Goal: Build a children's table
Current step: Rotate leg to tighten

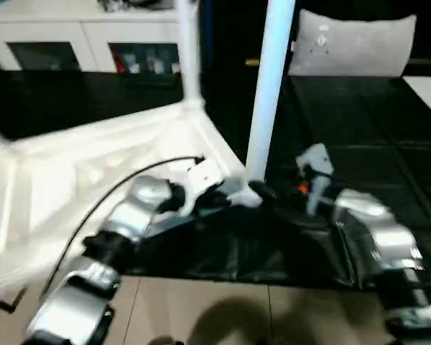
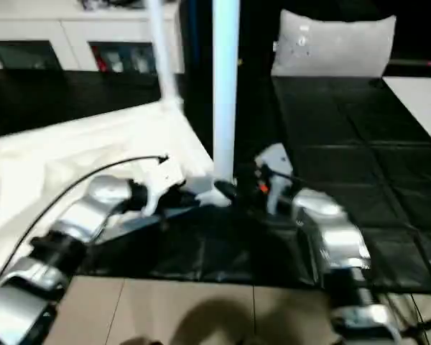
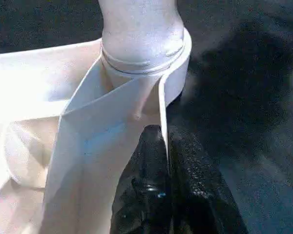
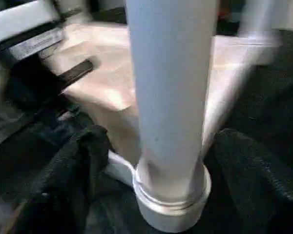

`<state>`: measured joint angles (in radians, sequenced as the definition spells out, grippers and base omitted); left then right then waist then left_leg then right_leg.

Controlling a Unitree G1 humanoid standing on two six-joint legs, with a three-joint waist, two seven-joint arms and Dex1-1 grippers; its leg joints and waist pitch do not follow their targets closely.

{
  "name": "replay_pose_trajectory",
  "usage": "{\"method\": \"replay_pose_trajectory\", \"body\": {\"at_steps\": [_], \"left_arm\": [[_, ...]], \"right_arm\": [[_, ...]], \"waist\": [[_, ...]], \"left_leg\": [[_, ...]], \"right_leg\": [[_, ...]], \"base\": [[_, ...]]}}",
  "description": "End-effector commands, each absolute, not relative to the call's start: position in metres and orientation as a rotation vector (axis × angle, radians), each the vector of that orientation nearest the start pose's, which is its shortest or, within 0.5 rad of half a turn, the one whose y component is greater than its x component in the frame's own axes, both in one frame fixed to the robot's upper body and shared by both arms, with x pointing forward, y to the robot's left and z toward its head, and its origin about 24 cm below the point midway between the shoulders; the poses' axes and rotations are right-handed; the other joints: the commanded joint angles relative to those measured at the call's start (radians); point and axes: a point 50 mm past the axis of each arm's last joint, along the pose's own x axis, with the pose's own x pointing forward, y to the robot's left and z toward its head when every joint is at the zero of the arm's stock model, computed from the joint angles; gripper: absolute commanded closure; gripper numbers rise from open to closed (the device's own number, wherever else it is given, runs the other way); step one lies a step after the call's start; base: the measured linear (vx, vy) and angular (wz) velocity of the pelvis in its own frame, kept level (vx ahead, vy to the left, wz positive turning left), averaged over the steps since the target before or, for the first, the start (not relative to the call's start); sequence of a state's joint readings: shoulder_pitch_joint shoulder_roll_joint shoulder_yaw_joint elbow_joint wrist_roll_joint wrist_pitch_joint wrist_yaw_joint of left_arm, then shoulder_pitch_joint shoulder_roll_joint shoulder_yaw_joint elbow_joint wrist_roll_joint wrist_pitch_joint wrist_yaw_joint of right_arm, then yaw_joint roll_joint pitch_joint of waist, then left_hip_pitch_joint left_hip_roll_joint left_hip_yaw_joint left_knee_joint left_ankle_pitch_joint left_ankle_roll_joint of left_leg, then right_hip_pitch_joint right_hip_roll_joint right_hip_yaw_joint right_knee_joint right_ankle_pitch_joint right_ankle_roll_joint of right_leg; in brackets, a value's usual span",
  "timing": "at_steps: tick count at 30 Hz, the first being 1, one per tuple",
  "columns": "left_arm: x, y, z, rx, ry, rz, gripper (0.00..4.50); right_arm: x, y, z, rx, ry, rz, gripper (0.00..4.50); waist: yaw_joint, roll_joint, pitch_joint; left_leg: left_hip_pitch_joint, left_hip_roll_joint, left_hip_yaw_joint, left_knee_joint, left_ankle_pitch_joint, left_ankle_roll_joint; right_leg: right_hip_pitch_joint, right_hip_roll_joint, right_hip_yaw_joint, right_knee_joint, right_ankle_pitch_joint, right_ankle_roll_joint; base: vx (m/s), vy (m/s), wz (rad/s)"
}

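Left end effector [image 3: 168,161] is pinched shut on a rib of the upside-down table top [image 1: 93,172], at the worktop's [image 1: 359,129] near edge. Right end effector [image 4: 156,165] is spread open around the corner leg [image 1: 269,86]. The top should be kept steady. Two legs are seen standing.

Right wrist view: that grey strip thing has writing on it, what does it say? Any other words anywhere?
Grey strip: a line of print, too blurred to read.
Grey pillow: a small mark, too small to read.
White table top and legs: no words visible.
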<state>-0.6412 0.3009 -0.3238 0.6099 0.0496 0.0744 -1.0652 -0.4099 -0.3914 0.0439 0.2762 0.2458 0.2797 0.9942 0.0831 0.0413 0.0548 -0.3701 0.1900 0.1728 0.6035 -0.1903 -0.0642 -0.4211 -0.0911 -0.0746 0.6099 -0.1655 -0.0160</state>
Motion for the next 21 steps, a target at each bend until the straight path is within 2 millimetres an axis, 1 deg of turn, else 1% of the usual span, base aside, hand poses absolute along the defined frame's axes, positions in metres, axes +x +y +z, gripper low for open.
{"method": "replay_pose_trajectory", "body": {"at_steps": [1, 2, 3, 4, 5, 7, 8, 9, 10, 12, 13, 16, 17, 19, 20, 21], "left_arm": [[0.318, 0.097, 0.066, 0.511, 0.299, -1.433, 4.5], [0.315, 0.101, 0.065, 0.542, 0.313, -1.479, 4.5], [0.314, 0.102, 0.065, 0.555, 0.319, -1.495, 4.5], [0.312, 0.105, 0.064, 0.579, 0.331, -1.527, 4.5], [0.31, 0.107, 0.063, 0.598, 0.337, -1.552, 4.5], [0.307, 0.111, 0.064, 0.623, 0.343, -1.616, 4.5], [0.307, 0.111, 0.064, 0.627, 0.343, -1.627, 4.5], [0.306, 0.112, 0.065, 0.637, 0.343, -1.651, 4.5], [0.304, 0.112, 0.066, 0.649, 0.344, -1.681, 4.5], [0.304, 0.112, 0.067, 0.653, 0.342, -1.686, 4.5], [0.304, 0.112, 0.067, 0.654, 0.34, -1.689, 4.5], [0.304, 0.111, 0.067, 0.651, 0.341, -1.705, 4.5], [0.304, 0.111, 0.067, 0.651, 0.341, -1.705, 4.5], [0.304, 0.111, 0.067, 0.655, 0.341, -1.72, 4.5], [0.304, 0.111, 0.067, 0.655, 0.341, -1.724, 4.5], [0.304, 0.111, 0.067, 0.654, 0.341, -1.727, 4.5]], "right_arm": [[0.301, -0.166, 0.083, -0.1, 0.21, 1.1, 0.21], [0.299, -0.169, 0.083, -0.139, 0.203, 1.145, 0.21], [0.298, -0.17, 0.084, -0.152, 0.2, 1.163, 0.21], [0.295, -0.172, 0.084, -0.172, 0.2, 1.199, 0.21], [0.293, -0.174, 0.084, -0.181, 0.205, 1.231, 0.21], [0.287, -0.177, 0.083, -0.184, 0.224, 1.308, 0.21], [0.287, -0.178, 0.082, -0.188, 0.229, 1.32, 0.35], [0.285, -0.178, 0.081, -0.186, 0.244, 1.346, 0.45], [0.282, -0.177, 0.078, -0.161, 0.281, 1.386, 0.45], [0.281, -0.177, 0.077, -0.15, 0.292, 1.397, 0.65], [0.281, -0.177, 0.076, -0.149, 0.295, 1.402, 0.85], [0.282, -0.176, 0.075, -0.141, 0.296, 1.41, 0.97], [0.282, -0.176, 0.075, -0.141, 0.296, 1.41, 1.22], [0.283, -0.174, 0.073, -0.125, 0.296, 1.423, 1.28], [0.283, -0.173, 0.073, -0.123, 0.296, 1.426, 1.28], [0.283, -0.172, 0.073, -0.117, 0.298, 1.434, 1.39]], "waist": [[0.005, -0.009, -0.069], [0.013, -0.009, -0.072], [0.015, -0.01, -0.073], [0.019, -0.011, -0.07], [0.021, -0.013, -0.07], [0.029, -0.015, -0.071], [0.03, -0.014, -0.073], [0.031, -0.015, -0.073], [0.031, -0.016, -0.074], [0.031, -0.016, -0.074], [0.033, -0.016, -0.073], [0.033, -0.018, -0.073], [0.033, -0.017, -0.073], [0.032, -0.02, -0.073], [0.031, -0.019, -0.073], [0.032, -0.019, -0.074]], "left_leg": [[0.004, 0.031, -0.003, -0.067, -0.189, 0.081], [0.012, 0.033, -0.003, -0.067, -0.199, 0.071], [0.012, 0.035, -0.003, -0.068, -0.202, 0.068], [0.011, 0.035, -0.003, -0.07, -0.211, 0.064], [0.011, 0.035, -0.003, -0.07, -0.212, 0.065], [0.009, 0.035, -0.003, -0.069, -0.197, 0.068], [0.007, 0.035, -0.004, -0.068, -0.189, 0.069], [0.007, 0.036, -0.004, -0.069, -0.183, 0.069], [0.006, 0.035, -0.004, -0.068, -0.176, 0.074], [0.005, 0.035, -0.003, -0.067, -0.172, 0.077], [0.005, 0.036, -0.004, -0.067, -0.168, 0.076], [0.005, 0.035, -0.003, -0.068, -0.175, 0.07], [0.005, 0.035, -0.004, -0.068, -0.175, 0.069], [0.004, 0.034, -0.003, -0.067, -0.178, 0.067], [0.005, 0.034, -0.004, -0.068, -0.18, 0.066], [0.005, 0.034, -0.003, -0.067, -0.175, 0.066]], "right_leg": [[0.069, -0.05, 0.04, -0.079, -0.243, -0.212], [0.065, -0.052, 0.04, -0.079, -0.261, -0.211], [0.064, -0.052, 0.041, -0.078, -0.259, -0.211], [0.064, -0.051, 0.041, -0.076, -0.258, -0.212], [0.065, -0.052, 0.041, -0.076, -0.26, -0.211], [0.067, -0.054, 0.042, -0.075, -0.264, -0.206], [0.068, -0.055, 0.042, -0.073, -0.256, -0.207], [0.068, -0.054, 0.042, -0.072, -0.249, -0.208], [0.069, -0.052, 0.041, -0.07, -0.235, -0.216], [0.069, -0.053, 0.041, -0.069, -0.229, -0.219], [0.067, -0.054, 0.041, -0.069, -0.236, -0.221], [0.067, -0.054, 0.041, -0.071, -0.257, -0.216], [0.067, -0.054, 0.041, -0.072, -0.26, -0.214], [0.067, -0.054, 0.04, -0.073, -0.276, -0.206], [0.066, -0.055, 0.04, -0.074, -0.284, -0.205], [0.067, -0.054, 0.04, -0.074, -0.281, -0.203]], "base": [[0.0, 0.0, 0.0], [0.0, 0.0, 0.0], [0.0, 0.0, 0.0], [0.0, 0.0, 0.0], [0.0, 0.0, 0.0], [0.0, 0.0, 0.0], [0.0, 0.0, 0.0], [0.0, 0.0, 0.0], [0.0, 0.0, 0.0], [0.0, 0.0, 0.0], [0.0, 0.0, 0.0], [0.0, 0.0, 0.0], [0.0, 0.0, 0.0], [0.0, 0.0, 0.0], [0.0, 0.0, 0.0], [0.0, 0.0, 0.0]]}}
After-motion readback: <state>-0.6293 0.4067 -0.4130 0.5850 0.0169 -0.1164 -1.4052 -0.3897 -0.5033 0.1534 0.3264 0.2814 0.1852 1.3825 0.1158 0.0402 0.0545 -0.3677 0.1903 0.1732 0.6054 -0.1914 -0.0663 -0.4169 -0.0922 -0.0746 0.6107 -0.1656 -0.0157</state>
